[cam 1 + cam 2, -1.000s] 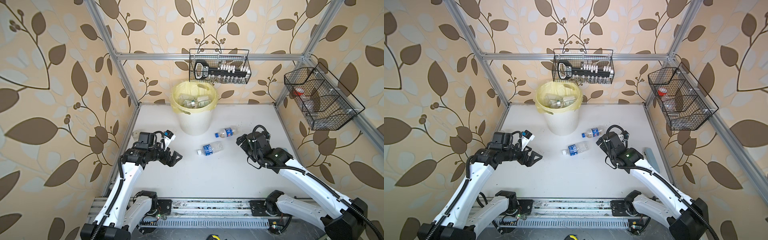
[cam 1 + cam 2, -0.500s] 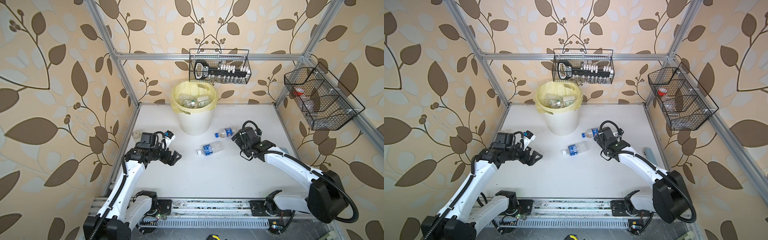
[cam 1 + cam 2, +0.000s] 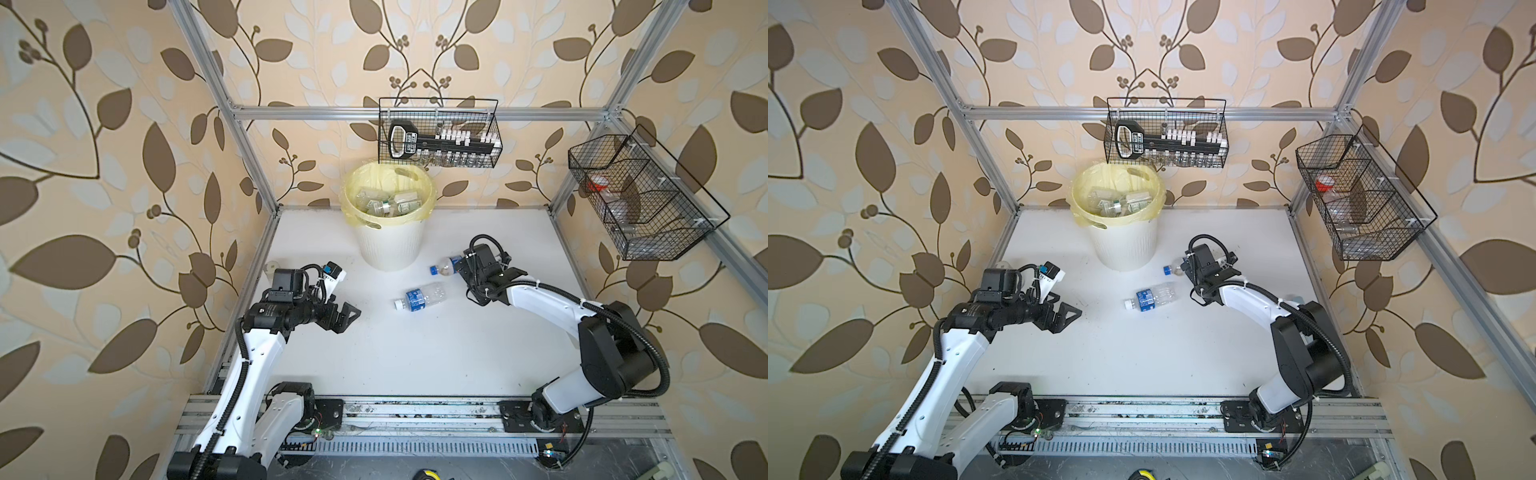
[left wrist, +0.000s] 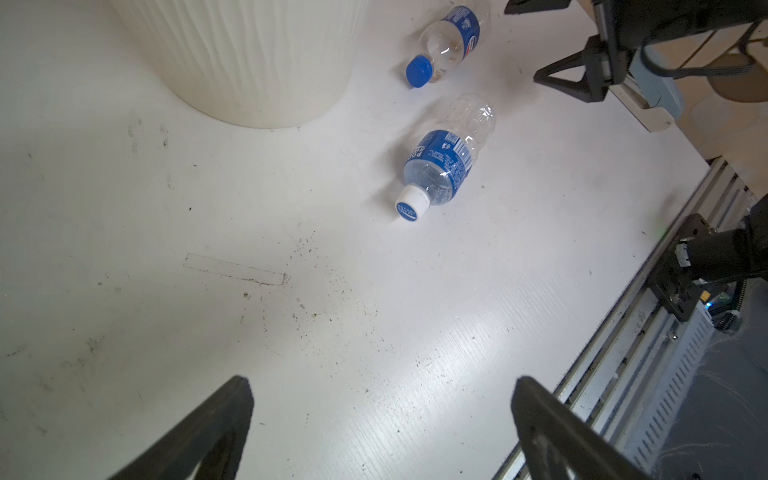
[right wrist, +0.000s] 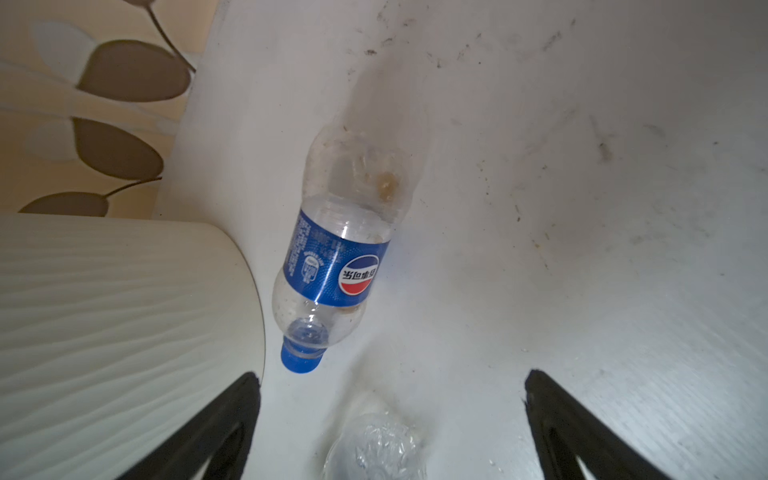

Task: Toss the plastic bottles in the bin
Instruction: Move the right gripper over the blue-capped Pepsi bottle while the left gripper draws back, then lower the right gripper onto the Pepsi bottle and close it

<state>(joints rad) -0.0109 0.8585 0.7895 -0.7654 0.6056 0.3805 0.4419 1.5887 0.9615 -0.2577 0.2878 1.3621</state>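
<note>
Robot lab cell: aluminium frame [image 3: 311,113], leaf-wallpaper panels [image 3: 83,208], arm rail [image 3: 415,417].

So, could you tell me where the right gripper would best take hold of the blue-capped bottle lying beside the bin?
Probably at the labelled middle of the blue-capped bottle, from straight above. It lies on its side on the table, apart from the bin, so jaws can straddle the round body crosswise. The right gripper hovers open above it.

Leaf-patterned wallpaper [image 3: 104,166] is surrounding me on three sides. Light is glinting off the scuffed white tabletop [image 3: 415,353] beneath me.
</note>
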